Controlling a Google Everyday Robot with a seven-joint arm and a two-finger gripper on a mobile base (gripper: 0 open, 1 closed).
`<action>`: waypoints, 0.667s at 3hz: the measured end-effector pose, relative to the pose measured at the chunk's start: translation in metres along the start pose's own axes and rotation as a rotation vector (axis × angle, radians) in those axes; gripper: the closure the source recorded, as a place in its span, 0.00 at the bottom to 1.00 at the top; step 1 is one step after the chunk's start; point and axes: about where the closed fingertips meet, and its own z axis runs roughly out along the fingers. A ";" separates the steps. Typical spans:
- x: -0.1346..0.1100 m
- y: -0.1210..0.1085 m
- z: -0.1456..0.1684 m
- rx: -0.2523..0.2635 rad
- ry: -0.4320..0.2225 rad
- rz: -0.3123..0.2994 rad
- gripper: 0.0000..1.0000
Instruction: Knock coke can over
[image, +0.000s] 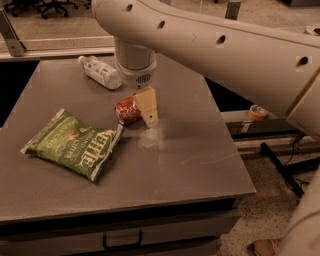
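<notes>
My white arm (215, 45) reaches in over the grey table (200, 165), where the green chip bag (75, 145) lies flat near the front and the clear water bottle (100, 72) lies on its side at the back. The gripper (148, 114) points down at mid-table; I cannot tell whether it is open or closed. The coke can (127, 110) lies beside it on the chip-bag side, near the bag's corner.

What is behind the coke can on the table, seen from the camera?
A water bottle lies on its side behind the coke can, apart from it. The tool hangs beside the can and covers its right edge; the arm above hides the table just behind.
</notes>
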 end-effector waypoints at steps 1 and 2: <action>0.020 -0.001 0.001 -0.017 -0.060 0.073 0.00; 0.061 0.004 -0.014 0.004 -0.165 0.212 0.00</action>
